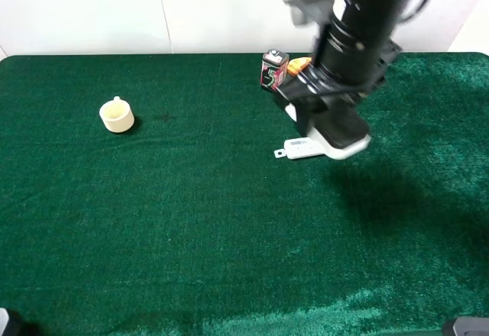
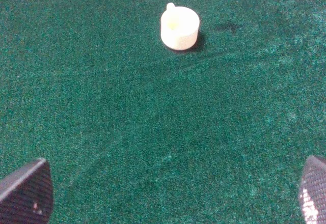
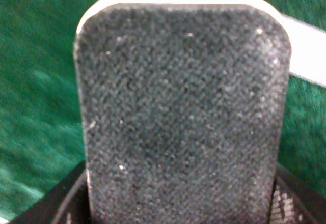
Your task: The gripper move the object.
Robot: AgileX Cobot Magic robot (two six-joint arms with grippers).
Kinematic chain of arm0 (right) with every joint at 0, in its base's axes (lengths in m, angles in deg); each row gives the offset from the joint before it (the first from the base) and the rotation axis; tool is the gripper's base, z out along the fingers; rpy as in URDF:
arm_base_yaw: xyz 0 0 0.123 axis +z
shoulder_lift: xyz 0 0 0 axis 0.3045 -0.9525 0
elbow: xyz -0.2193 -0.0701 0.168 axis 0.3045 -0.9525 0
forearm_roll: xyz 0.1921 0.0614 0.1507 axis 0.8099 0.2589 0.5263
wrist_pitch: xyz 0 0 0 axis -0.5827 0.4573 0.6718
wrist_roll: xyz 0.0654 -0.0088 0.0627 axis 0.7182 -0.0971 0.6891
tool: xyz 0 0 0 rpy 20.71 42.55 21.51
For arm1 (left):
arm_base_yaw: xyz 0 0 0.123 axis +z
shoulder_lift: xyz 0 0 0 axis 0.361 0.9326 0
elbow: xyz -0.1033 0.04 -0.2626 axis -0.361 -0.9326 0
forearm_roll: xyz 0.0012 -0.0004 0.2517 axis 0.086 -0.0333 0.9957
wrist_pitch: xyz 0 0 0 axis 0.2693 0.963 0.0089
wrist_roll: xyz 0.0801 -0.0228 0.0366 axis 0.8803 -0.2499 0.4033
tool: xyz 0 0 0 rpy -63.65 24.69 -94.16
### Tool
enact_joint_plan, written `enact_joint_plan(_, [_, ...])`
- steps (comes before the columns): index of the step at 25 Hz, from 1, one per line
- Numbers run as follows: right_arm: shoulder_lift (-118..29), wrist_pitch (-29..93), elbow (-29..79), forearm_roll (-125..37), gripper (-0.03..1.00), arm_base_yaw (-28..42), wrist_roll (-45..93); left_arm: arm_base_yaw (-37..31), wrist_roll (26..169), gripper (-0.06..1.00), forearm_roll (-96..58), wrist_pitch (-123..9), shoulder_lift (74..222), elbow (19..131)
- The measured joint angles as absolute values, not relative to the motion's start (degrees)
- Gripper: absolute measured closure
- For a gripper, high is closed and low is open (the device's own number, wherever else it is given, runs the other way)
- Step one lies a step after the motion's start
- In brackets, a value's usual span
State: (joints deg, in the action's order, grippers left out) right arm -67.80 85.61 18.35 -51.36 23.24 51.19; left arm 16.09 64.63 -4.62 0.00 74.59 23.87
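Step in hand, by my read: carry phase. The right end effector [image 1: 327,122] is clamped on the object [image 3: 183,117], w/ dark fingers [image 3: 293,203] at its two sides. The black felt face is turned to the wrist cam and the white base faces away.

In the high view the object hangs under the arm, right of centre above the worktop [image 1: 191,237]. Its white edge is just beside or over one end of the slim white stick [image 1: 302,149]. It's well clear of the worktop. A small boxed item [image 1: 273,69] w/ an orange thing [image 1: 299,64] stands just behind the arm.

The left end effector [image 2: 168,196] is spread wide, nothing btwn the tips, facing a cream cup [image 2: 179,27] well apart from the action.

Next move, prob.: shift to a free patch w/o dragging the stick or knocking the box. Lower it flat, then let go. No target is marked, so the drop pos. is a guess.
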Motion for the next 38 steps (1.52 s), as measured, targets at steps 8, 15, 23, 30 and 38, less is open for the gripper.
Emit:
enact_joint_plan(8, [-72.5, 92.5, 32.7, -50.9, 0.51, 26.9, 52.4, 16.1, 64.6, -0.04, -4.6, 0.0, 74.6, 23.9])
enact_joint_plan(15, [-80.8, 92.8, 43.7, -46.2, 0.51, 27.9, 52.4, 16.1, 64.6, -0.04, -4.6, 0.0, 74.6, 23.9])
enact_joint_plan(23, [-90.1, 92.9, 54.7, -44.4, 0.51, 29.3, 52.4, 16.1, 64.6, -0.04, -4.6, 0.0, 74.6, 23.9])
enact_joint_plan(30, [-98.0, 92.0, 62.6, -43.1, 0.51, 30.1, 52.6, 16.1, 64.6, -0.04, -4.6, 0.0, 74.6, 23.9])
enact_joint_plan(38, [-103.9, 85.8, 66.3, -41.5, 0.51, 30.1, 54.1, 16.1, 64.6, -0.04, -4.6, 0.0, 74.6, 23.9])
